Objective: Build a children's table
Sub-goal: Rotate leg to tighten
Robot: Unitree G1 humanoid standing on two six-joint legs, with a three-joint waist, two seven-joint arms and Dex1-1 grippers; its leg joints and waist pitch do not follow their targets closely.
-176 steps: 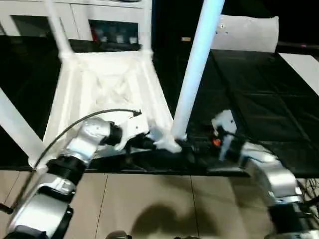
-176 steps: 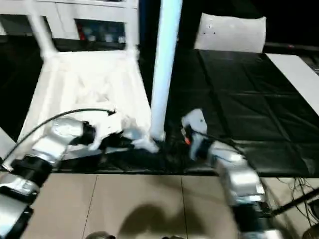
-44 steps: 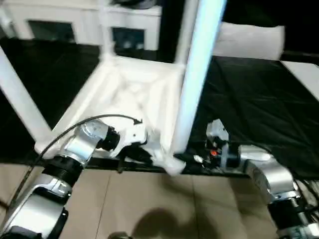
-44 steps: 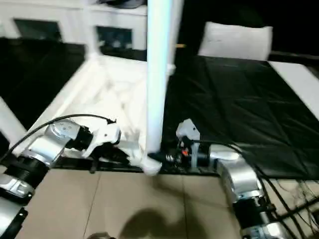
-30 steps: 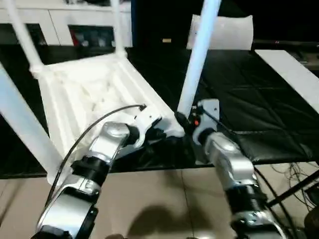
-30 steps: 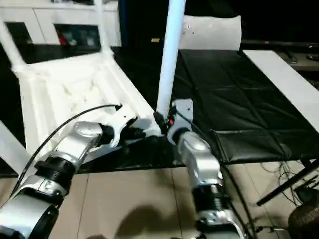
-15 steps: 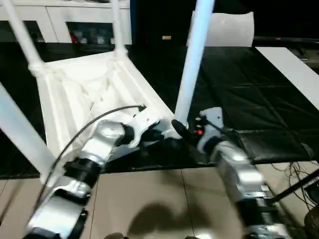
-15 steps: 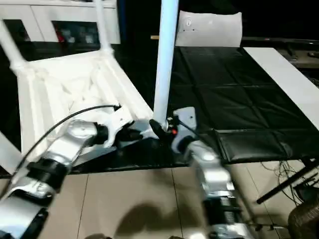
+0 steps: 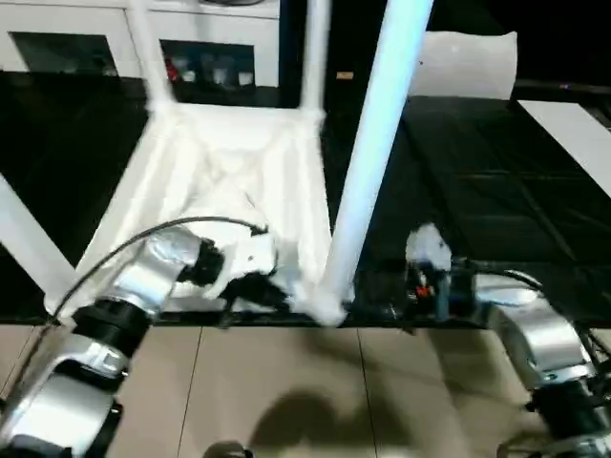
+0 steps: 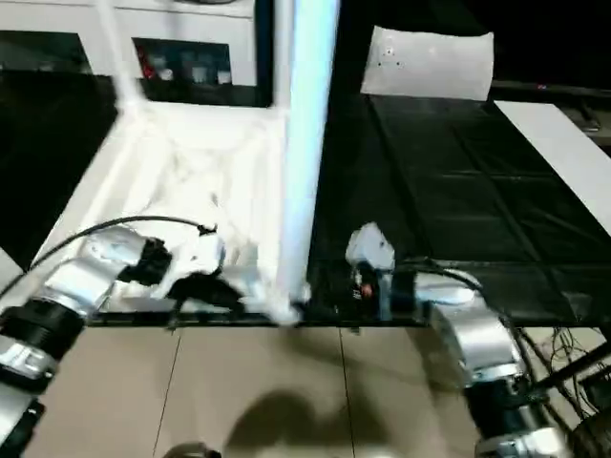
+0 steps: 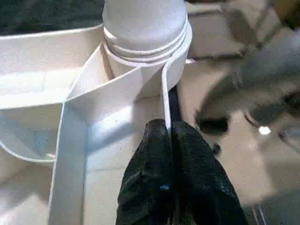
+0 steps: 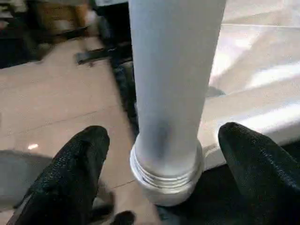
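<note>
The white table top (image 9: pixel 229 172) lies upside down on the black mat, ribs showing, with legs standing up from its corner sockets. The nearest leg (image 9: pixel 368 162) rises from the front corner socket (image 9: pixel 325 307). My left gripper (image 11: pixel 168 130) is shut on the thin rim wall of the table top beside that socket; the head view shows the left gripper (image 9: pixel 272 291) at the front edge. My right gripper (image 12: pixel 163 131) is open, one finger (image 12: pixel 79 159) on each side of the nearest leg (image 12: pixel 173 70) close above its base, with gaps to both.
The black mat (image 9: pixel 477 191) stretches to the right, with a white panel (image 9: pixel 573 124) at its far right. A white cabinet (image 9: pixel 220 57) with dark openings and a white cushion-like bag (image 9: pixel 463 62) stand behind. Tan floor (image 9: pixel 286 391) lies in front; cables (image 10: pixel 573 353) trail at the right.
The head camera has swung, shifting the whole picture. My left gripper keeps its hold on the rim, and my right gripper has moved and turned at the base of the near leg.
</note>
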